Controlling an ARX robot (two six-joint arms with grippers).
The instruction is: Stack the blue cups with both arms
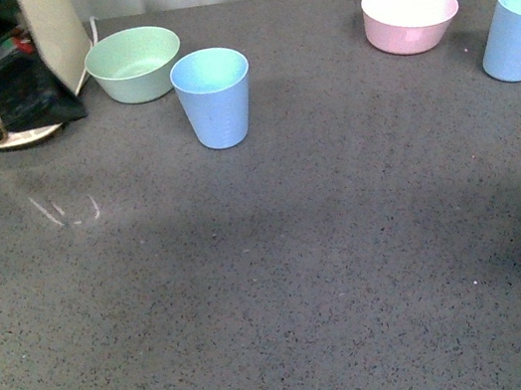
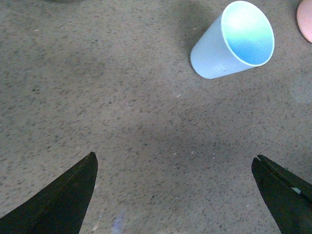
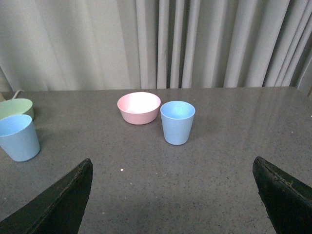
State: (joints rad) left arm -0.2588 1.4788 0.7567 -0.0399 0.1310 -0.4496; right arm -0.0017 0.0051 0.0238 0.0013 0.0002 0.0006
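Nearest, left wrist view: left claw [image 2: 174,157] spread wide, holding nothing, poised over bare bench [image 2: 97,97]. Well ahead of it, left blue cup [image 2: 234,41], upright, untouched.

Nearest, right wrist view: right claw [image 3: 171,160] likewise spread wide and empty, facing right blue cup [image 3: 177,122], well apart from it.

Mid-bench, front view: left blue cup [image 1: 214,97] upright on its base, just beside mint green bowl [image 1: 134,64]. Right blue cup [image 1: 520,33] upright at the right margin, near pink bowl [image 1: 410,15]. Cups well apart, a broad stretch of bench between, neither inside the other.

Farthest: pale curtain [image 3: 195,44] behind the bench's back edge.

Progress, judged from this layout: at the very start, with no cup gripped, lifted or nested.

Left to do, by the same judgement:
- Close each claw on its own cup.
- Raise both cups.
- Bring them together over the open middle of the bench.
- Seat one cup inside the other.
- Release.
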